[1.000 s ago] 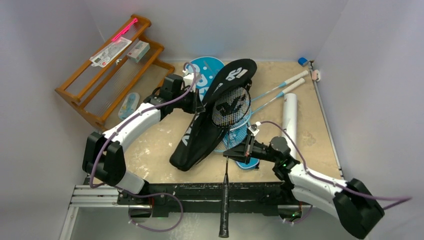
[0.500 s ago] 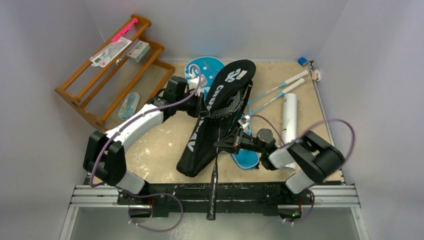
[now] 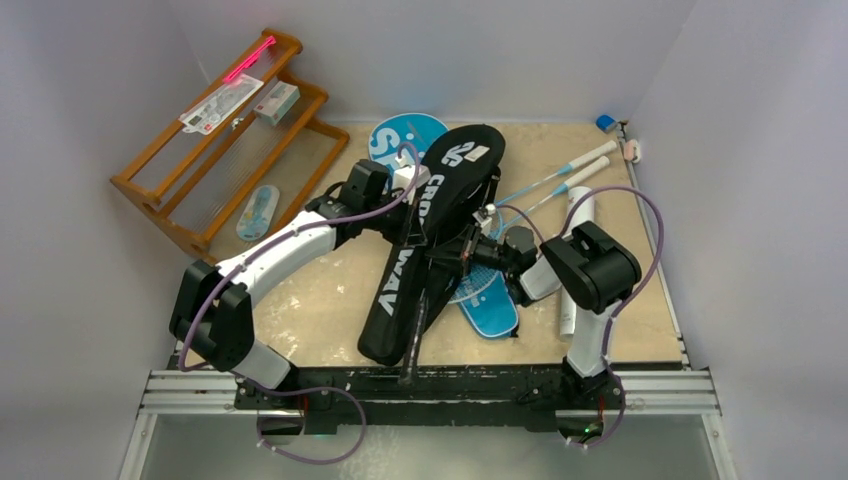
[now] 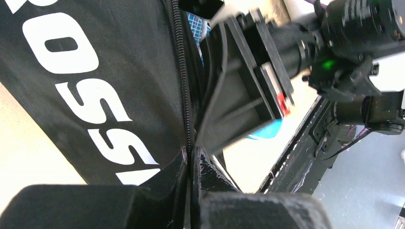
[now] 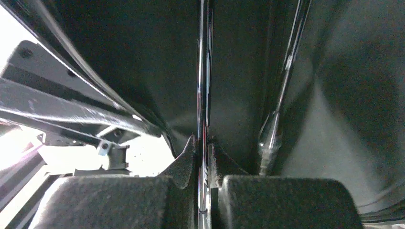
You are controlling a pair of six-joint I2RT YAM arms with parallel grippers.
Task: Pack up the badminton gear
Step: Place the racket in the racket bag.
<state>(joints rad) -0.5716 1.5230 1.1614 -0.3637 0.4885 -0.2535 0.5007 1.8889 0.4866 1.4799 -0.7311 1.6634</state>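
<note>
1. While my left claw (image 4: 191,155) pinches the black cover (image 3: 420,235) at its zipper edge, my right claw (image 5: 204,143) clamps the black racket (image 5: 203,71) by its shaft.
2. Racket head sits inside the cover, which lies diagonally across the tabletop (image 3: 310,300).

We find the left gripper (image 3: 411,222) and right gripper (image 3: 452,261) close together at the black "CROSSWAY" cover (image 3: 400,270). The black racket (image 3: 412,340) juts handle-first past the table's (image 3: 320,300) near edge.

covers (image 3: 455,170) (image 3: 395,135) 2 | blk racket (image 3: 410,350) 1 | lt-blue rackets (image 3: 585,158) 2 | tube (image 3: 583,205) 1 | rack (image 3: 150,208) 1
</note>
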